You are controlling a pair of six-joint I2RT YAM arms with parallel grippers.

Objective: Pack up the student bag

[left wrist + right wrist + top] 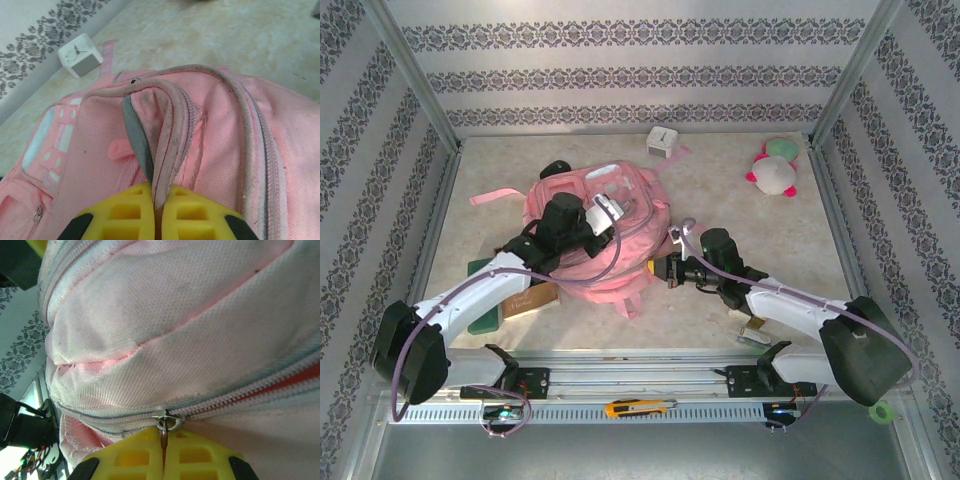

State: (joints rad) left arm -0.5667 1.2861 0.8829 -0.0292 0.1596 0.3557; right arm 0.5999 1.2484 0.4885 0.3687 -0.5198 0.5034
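1. The student bag (595, 225) lies on the counter (750, 230), left of its middle.
2. Behind the bag, slightly to its right, a small clock (663, 142) stands near the back wall.
3. Well to the bag's right and behind it lies a plush toy (775, 168).
4. A strap (492, 197) trails from the bag's left side across the counter.
5. In front of the bag, to its left, a flat box (532, 298) lies under the left arm.
6. The left tool (157, 197) sits on top of the bag, pinching a fold of it.
7. The right tool (163, 450) is at the bag's front right, clamped on a zipper pull (165, 424).
8. A utility knife (638, 407) lies well in front of the bag, on the rail (440, 412) by the arm bases.
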